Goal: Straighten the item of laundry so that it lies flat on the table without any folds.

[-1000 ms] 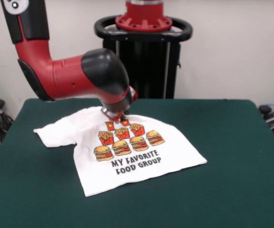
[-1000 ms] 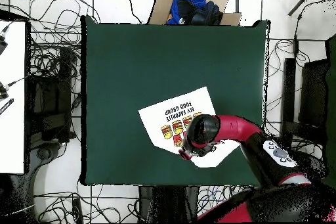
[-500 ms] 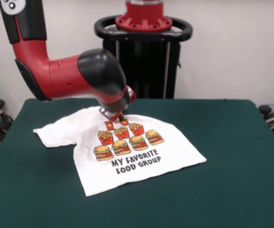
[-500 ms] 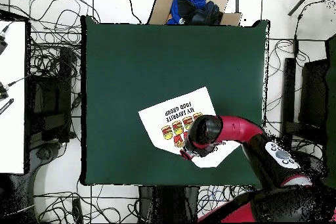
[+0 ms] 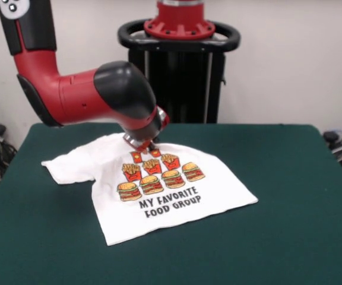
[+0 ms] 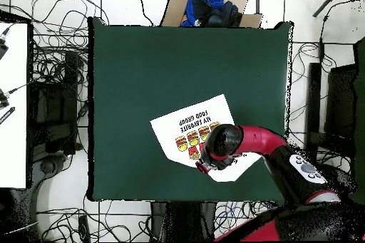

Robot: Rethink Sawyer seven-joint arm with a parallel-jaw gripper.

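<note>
There is one white T-shirt on one green table. One red and black arm comes in from the upper left of the front view and carries one gripper. On the shirt print I count four burgers and five red food containers. In the overhead view, one cardboard box lies at the top edge.

white printed t-shirt lies mostly flat on the green table, one sleeve rumpled.
</note>
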